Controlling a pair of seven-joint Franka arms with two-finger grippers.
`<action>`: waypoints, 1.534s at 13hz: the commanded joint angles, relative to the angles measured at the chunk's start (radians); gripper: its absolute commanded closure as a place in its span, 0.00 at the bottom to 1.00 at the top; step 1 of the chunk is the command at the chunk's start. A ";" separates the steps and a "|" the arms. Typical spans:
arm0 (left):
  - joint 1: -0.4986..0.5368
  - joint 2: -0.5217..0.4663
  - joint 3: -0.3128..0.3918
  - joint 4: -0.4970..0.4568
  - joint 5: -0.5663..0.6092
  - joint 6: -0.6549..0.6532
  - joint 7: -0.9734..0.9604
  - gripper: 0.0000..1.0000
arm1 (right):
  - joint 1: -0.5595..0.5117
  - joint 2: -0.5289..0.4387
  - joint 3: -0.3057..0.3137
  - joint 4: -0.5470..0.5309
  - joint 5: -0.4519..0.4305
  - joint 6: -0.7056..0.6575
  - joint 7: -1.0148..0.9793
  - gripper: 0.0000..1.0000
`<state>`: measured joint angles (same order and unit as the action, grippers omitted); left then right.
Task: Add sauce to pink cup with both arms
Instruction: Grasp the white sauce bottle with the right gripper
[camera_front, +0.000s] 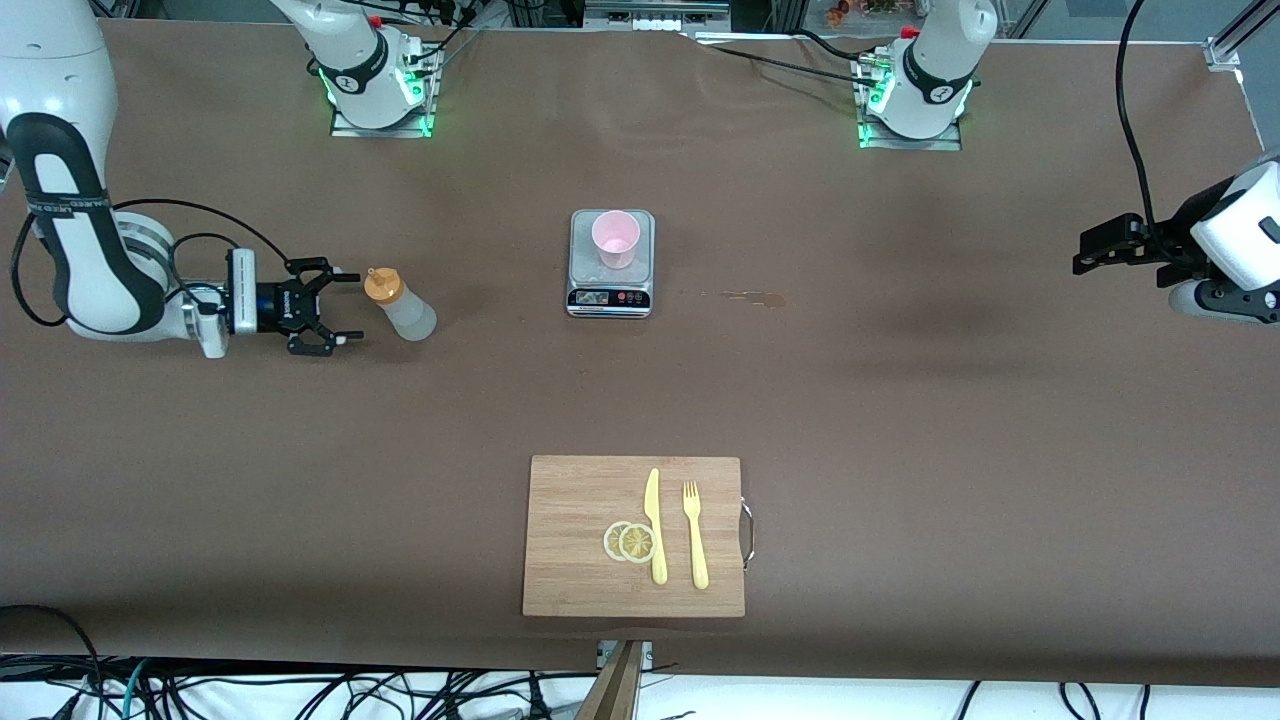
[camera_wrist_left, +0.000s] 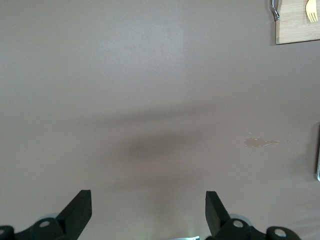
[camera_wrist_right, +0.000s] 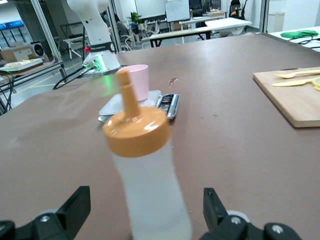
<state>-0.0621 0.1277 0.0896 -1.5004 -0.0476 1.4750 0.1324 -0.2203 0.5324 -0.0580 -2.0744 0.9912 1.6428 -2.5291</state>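
Brown paper covers your whole counter (camera_front: 900, 400), and it carries few things: the sauce bottle (camera_front: 400, 305) stands toward the right arm's end, the pink cup (camera_front: 615, 239) sits empty on a small kitchen scale (camera_front: 611, 265) near the middle, and a cutting board (camera_front: 634, 536) with a knife (camera_front: 655, 525), a fork (camera_front: 694, 533) and lemon slices (camera_front: 630, 542) lies nearer to the front camera than the scale. Your right gripper (camera_front: 343, 307) is low and level just beside the bottle, jaws apart and not yet around it; the right wrist view shows the bottle's pale body between the two fingertips (camera_wrist_right: 75, 205), the orange cap well above them. Your left gripper (camera_front: 1088, 248) waits with jaws apart over bare counter at the left arm's end, well apart from the cup. The main risk, as I judge it, is tipping: the bottle looks light and tall, so if one finger meets it first, it could topple or skid away. Clamp hard on that soft body and you may squirt sauce onto the paper before reaching the cup; a small dried stain (camera_front: 755, 297) already marks the counter beside the scale. The cup looks just as light, perched on the scale, so a clumsy approach by either arm could knock it off. Mind also that both arms will converge there.
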 joint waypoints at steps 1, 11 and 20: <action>0.001 0.020 0.001 0.039 0.005 -0.024 0.021 0.00 | -0.004 -0.017 -0.008 -0.064 0.040 -0.006 -0.077 0.00; -0.002 0.021 0.001 0.039 0.005 -0.024 0.023 0.00 | 0.061 0.017 0.001 -0.118 0.220 0.006 -0.146 0.00; -0.002 0.023 0.001 0.039 0.003 -0.022 0.023 0.00 | 0.098 0.021 0.009 -0.107 0.303 0.025 -0.166 1.00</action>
<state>-0.0622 0.1302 0.0892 -1.4997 -0.0476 1.4750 0.1325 -0.1250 0.5618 -0.0517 -2.1767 1.2682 1.6592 -2.6768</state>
